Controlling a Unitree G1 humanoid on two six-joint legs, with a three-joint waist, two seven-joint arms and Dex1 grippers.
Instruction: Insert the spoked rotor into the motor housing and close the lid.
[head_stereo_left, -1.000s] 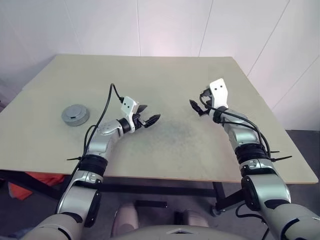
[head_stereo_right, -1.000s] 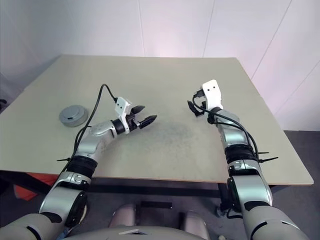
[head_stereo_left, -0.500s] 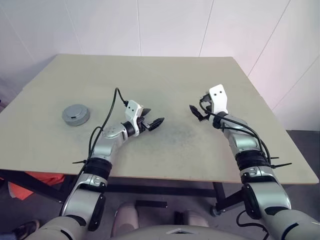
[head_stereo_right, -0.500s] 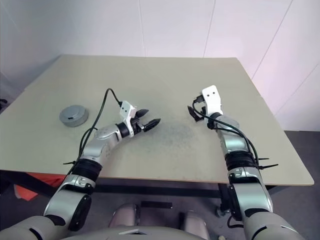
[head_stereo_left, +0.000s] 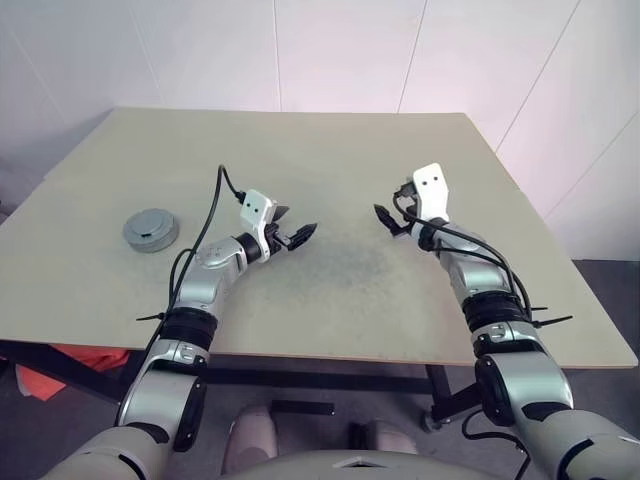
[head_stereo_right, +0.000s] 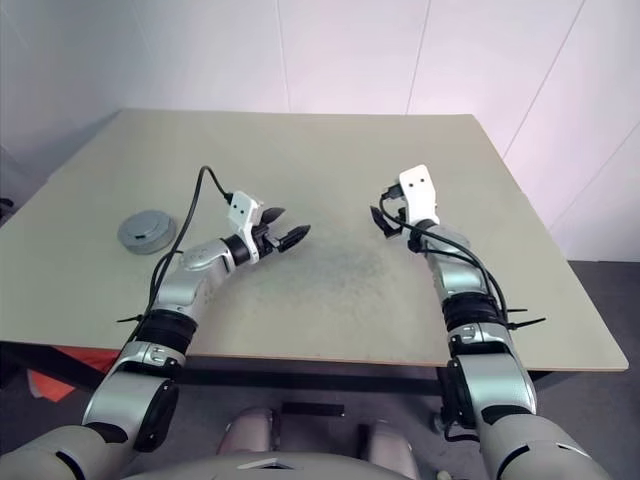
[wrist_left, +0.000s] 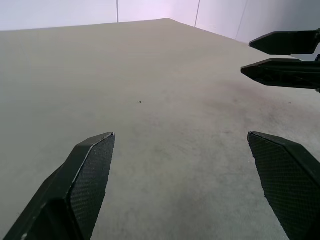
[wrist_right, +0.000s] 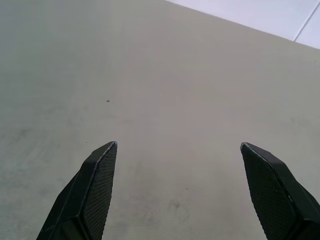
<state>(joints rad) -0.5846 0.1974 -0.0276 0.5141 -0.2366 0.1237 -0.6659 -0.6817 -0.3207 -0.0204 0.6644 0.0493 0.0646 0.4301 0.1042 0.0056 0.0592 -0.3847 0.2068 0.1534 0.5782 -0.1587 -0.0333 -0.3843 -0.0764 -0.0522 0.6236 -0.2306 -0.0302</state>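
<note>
A round grey puck with a plain smooth top, the lid (head_stereo_left: 151, 229), sits on the table's left side. The motor housing and the spoked rotor are out of view; what lies under the lid cannot be told. My left gripper (head_stereo_left: 299, 222) hovers open over the middle of the table, well to the right of the lid, pointing toward my right gripper (head_stereo_left: 389, 218). That one is open too, with nothing between its fingers (wrist_right: 100, 180). In the left wrist view, bare tabletop lies between my own left fingers (wrist_left: 85, 180), and the right gripper's fingertips (wrist_left: 280, 55) show beyond them.
The beige table (head_stereo_left: 330, 150) stretches back to a white wall. Its front edge (head_stereo_left: 330, 355) runs close below both forearms, and its right edge falls away beside the right arm. A dark scuffed patch (head_stereo_left: 350, 262) marks the surface between the grippers.
The left gripper slid a little toward the right half a second ago and has come back. The right gripper has shifted slightly to the left, and the lid has stayed put.
</note>
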